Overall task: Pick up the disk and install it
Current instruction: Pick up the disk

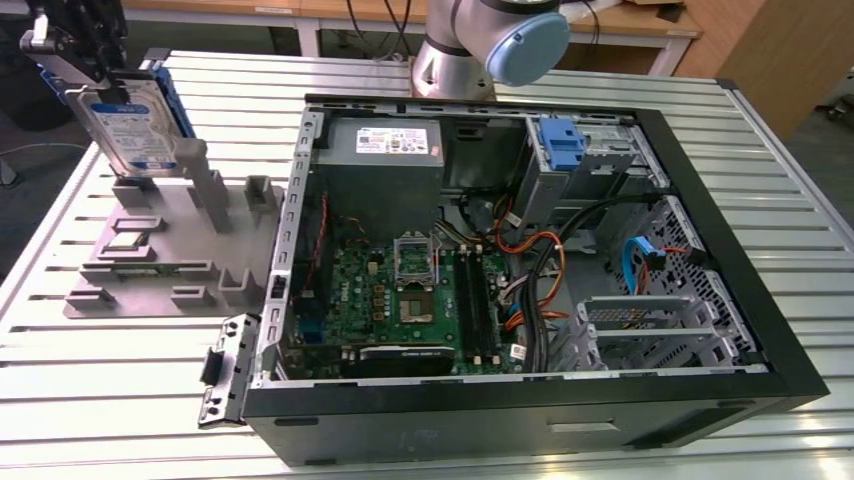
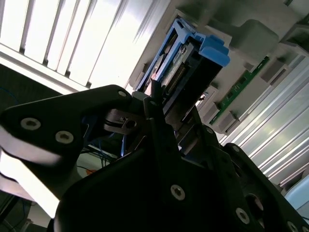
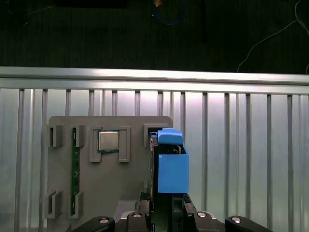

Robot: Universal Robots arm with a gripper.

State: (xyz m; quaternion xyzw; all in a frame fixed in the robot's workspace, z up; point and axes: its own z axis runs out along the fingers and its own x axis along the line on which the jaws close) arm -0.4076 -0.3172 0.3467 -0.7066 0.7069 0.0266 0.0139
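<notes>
Disk (image 1: 130,128), blue-bracketed silver drive: upright, top end clamped in the closed gripper (image 1: 96,85), over the grey fixture plate (image 1: 160,270) near the tabletop (image 1: 767,190) edge on the exterior view's left; pick-up judged in hand, install into the open computer case (image 1: 534,250) outstanding.

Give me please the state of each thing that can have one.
end effector, shut on the disk.
disk, upright, at the grey fixture.
computer case, lying flat, side open.
grey fixture, holding a processor chip and a memory stick.
</notes>
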